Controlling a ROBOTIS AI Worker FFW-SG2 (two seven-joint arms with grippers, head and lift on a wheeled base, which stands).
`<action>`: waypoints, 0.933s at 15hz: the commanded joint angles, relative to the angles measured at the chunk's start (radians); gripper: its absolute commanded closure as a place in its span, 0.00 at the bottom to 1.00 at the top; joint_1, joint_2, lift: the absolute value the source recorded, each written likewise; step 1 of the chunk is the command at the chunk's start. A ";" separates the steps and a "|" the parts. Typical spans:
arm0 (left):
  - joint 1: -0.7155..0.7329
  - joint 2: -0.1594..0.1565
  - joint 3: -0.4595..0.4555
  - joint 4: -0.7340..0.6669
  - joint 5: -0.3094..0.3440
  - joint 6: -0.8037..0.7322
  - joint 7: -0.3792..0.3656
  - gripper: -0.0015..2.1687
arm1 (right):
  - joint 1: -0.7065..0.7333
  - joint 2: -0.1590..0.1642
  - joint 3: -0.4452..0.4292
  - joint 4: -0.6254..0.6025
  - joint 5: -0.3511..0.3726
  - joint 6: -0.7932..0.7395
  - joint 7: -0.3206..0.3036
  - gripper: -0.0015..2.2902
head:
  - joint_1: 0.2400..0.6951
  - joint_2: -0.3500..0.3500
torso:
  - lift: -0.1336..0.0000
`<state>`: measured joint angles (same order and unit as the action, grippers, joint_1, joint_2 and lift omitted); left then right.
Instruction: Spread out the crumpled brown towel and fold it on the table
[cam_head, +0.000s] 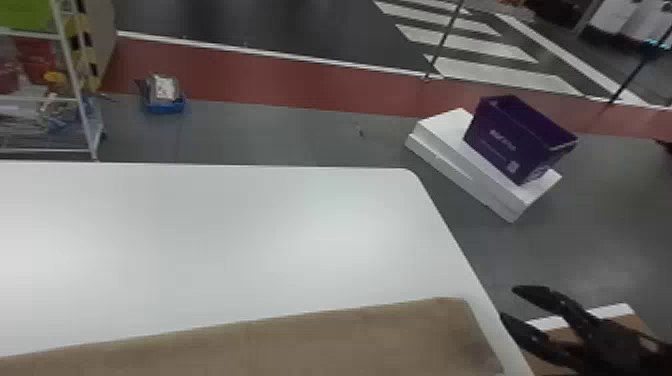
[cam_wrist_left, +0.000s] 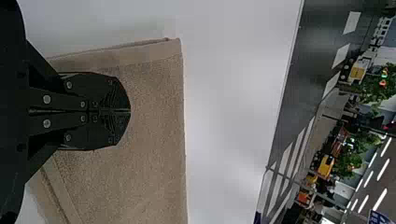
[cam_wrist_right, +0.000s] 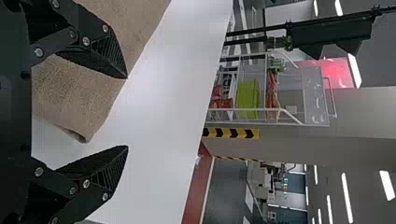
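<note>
The left pincer (cam_wrist_left: 130, 111) is fully closed, its tips meeting, and holds nothing that I can see. Under it lies the brown towel (cam_head: 300, 340), spread rather flat on the white table (cam_head: 225, 225); whether they touch, I cannot tell. Well ahead of the right pincer (cam_head: 508, 302), and far to its left, stands a white rack (cam_head: 75, 75), then a blue tray (cam_head: 166, 104) on the floor. The towel continues along the near side of the table until just left of the right pincer, where one corner is a little curled. This pincer is partly open and empty, with one finger over the cloth and the other beyond its edge. Ahead of it, on the floor, a purple bin (cam_head: 515, 140) sits upon white boxes (cam_head: 450, 155).
</note>
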<state>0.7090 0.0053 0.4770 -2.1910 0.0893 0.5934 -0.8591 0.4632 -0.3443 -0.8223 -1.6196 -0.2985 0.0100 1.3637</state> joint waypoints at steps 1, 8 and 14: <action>-0.011 0.005 0.003 0.020 -0.026 -0.023 0.008 0.94 | 0.000 -0.001 -0.003 0.001 -0.007 -0.001 0.003 0.16 | 1.00 0.00 | 0.07; -0.040 0.021 0.058 0.071 -0.039 -0.054 0.020 0.94 | 0.000 -0.001 -0.011 0.003 -0.014 -0.008 0.003 0.15 | 1.00 0.07 | 0.07; -0.062 0.015 0.160 0.071 0.055 -0.054 -0.028 0.89 | 0.009 0.007 -0.015 -0.023 -0.030 0.057 0.003 0.13 | 1.00 0.17 | 0.07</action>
<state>0.6381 0.0241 0.6037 -2.1017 0.0858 0.5309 -0.8746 0.4656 -0.3444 -0.8366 -1.6242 -0.3248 0.0296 1.3637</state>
